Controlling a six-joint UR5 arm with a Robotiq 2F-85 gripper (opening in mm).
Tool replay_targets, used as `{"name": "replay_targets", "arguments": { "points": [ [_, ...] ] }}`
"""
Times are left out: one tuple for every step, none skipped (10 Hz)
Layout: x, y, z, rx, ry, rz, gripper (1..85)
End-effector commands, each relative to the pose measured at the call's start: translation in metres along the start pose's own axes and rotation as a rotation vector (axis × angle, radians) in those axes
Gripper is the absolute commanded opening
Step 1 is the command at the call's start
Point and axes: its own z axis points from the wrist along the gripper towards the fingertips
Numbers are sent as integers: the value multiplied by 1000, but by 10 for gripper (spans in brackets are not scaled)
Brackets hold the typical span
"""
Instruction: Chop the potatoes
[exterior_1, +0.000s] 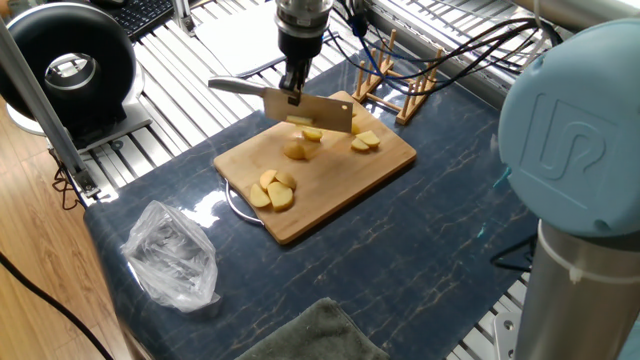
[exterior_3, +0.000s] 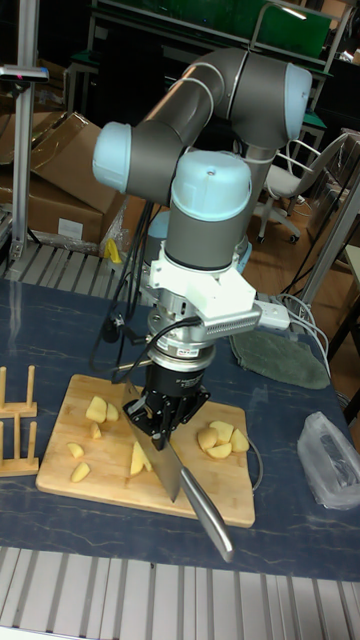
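My gripper (exterior_1: 291, 88) is shut on a cleaver (exterior_1: 312, 113), whose steel handle sticks out to the left. The blade hangs level just above the bamboo board (exterior_1: 340, 185). The potatoes lie on the board as pale-yellow pieces: a cluster (exterior_1: 272, 191) at the near left, one piece (exterior_1: 297, 151) and another (exterior_1: 312, 134) under the blade, and a pair (exterior_1: 365, 142) at the right. In the tall fixed view the gripper (exterior_3: 163, 418) holds the cleaver (exterior_3: 162, 458) tilted over a potato piece (exterior_3: 137, 460), with more potato pieces (exterior_3: 222, 437) (exterior_3: 97, 408) on either side of it on the board (exterior_3: 110, 478).
A wooden rack (exterior_1: 392, 76) stands right behind the board. A crumpled plastic bag (exterior_1: 172, 256) lies on the blue mat at the front left, and a grey cloth (exterior_1: 310, 335) at the front edge. A black round device (exterior_1: 66, 66) sits at the far left.
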Motion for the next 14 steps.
{"name": "replay_targets", "arguments": {
  "points": [
    [-8,10,3,-27,-22,37,10],
    [-11,35,5,-60,-29,105,10],
    [-11,43,3,-63,-24,124,10],
    [-10,45,-2,-65,-17,125,10],
    [-10,43,-6,-65,-14,114,10],
    [-9,33,-12,-58,-5,82,10],
    [-11,25,-13,-58,-4,64,10],
    [-14,18,-8,-43,-15,52,10],
    [-15,12,-2,-34,-22,39,10],
    [-16,4,0,-21,-28,25,10],
    [-17,2,2,-20,-30,22,10],
    [-17,0,5,-14,-34,20,10],
    [-17,-4,10,-8,-41,15,10],
    [-17,-6,14,-5,-49,10,10]
  ]
}}
